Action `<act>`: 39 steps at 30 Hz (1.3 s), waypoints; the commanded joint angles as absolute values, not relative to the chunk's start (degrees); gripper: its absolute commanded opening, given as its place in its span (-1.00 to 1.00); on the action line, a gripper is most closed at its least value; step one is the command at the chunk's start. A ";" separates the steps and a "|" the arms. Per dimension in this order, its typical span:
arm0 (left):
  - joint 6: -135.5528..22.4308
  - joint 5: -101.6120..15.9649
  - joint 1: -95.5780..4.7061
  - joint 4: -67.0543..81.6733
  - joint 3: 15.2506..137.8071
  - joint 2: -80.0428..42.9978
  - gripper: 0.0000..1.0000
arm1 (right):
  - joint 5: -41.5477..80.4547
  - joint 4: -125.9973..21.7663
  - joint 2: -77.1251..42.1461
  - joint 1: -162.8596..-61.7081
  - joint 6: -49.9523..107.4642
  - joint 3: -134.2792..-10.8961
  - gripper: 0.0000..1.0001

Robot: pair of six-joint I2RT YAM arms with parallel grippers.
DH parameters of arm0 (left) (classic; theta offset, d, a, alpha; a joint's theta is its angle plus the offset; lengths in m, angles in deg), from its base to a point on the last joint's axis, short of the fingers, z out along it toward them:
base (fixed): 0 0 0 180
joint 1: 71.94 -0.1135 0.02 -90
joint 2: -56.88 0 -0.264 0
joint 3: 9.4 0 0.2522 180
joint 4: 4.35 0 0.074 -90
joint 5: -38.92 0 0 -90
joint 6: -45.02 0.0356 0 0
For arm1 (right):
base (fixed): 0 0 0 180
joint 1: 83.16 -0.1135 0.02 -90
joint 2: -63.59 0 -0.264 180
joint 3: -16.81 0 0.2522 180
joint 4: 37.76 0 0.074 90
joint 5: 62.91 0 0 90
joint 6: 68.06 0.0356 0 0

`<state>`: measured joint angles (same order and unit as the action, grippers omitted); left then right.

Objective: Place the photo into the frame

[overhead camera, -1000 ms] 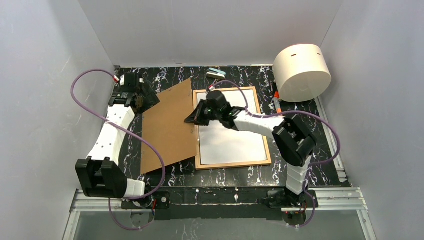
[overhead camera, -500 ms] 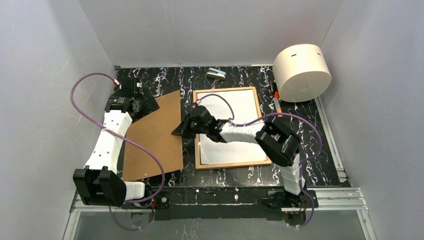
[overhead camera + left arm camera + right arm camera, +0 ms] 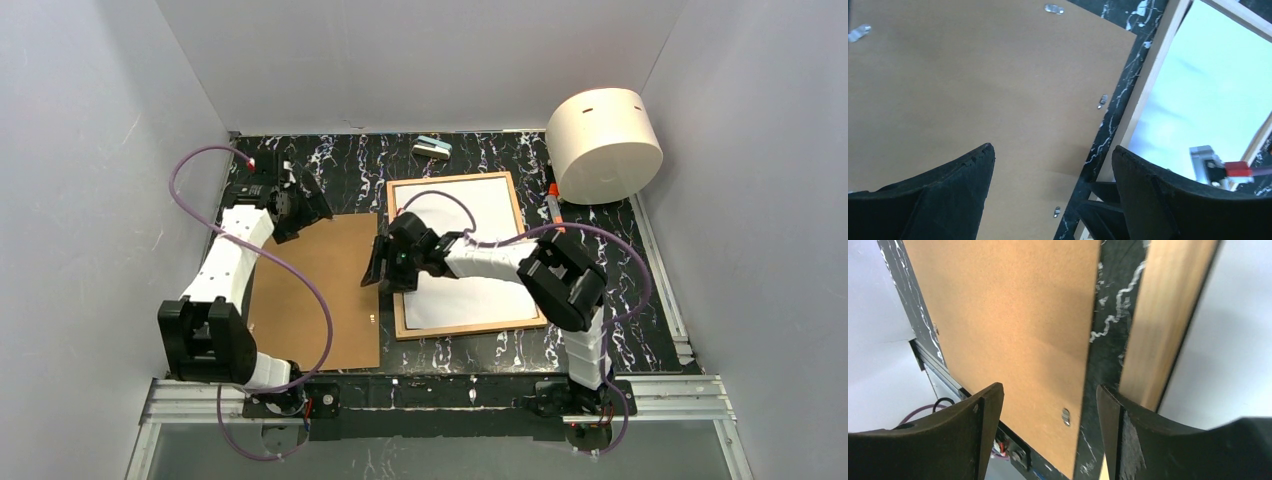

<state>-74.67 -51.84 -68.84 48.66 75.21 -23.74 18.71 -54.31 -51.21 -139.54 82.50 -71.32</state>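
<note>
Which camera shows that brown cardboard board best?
The top external view: almost the whole backing board lies beside the frame. The left wrist view shows a large part with its clips; the right wrist view, a large part too.

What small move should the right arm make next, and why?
Probably lift the right gripper straight up: it hangs open, holding nothing, low over the gap between the cardboard board and the frame, and the board lies flat.
</note>
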 commanded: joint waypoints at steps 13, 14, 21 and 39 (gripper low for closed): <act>-79.49 -30.07 -63.13 24.86 73.57 -40.50 0.65 | 26.67 -64.03 -46.11 -114.38 50.98 -85.36 0.51; -79.33 -30.18 -62.23 24.53 74.23 -41.93 0.64 | 28.98 -66.04 -48.12 -113.46 48.04 -88.04 0.51; -79.80 -32.63 -57.60 20.74 76.15 -50.00 0.36 | 26.83 -67.13 -63.00 -109.79 41.49 -105.29 0.09; -79.74 -33.04 -56.24 20.23 77.64 -56.72 -0.34 | 21.03 -65.67 -77.69 -109.60 40.64 -116.93 -0.32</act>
<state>-80.55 -32.52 -56.54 18.82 76.21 -55.58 21.71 -66.52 -76.78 -109.53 42.30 -115.36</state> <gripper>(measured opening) 0.351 0.338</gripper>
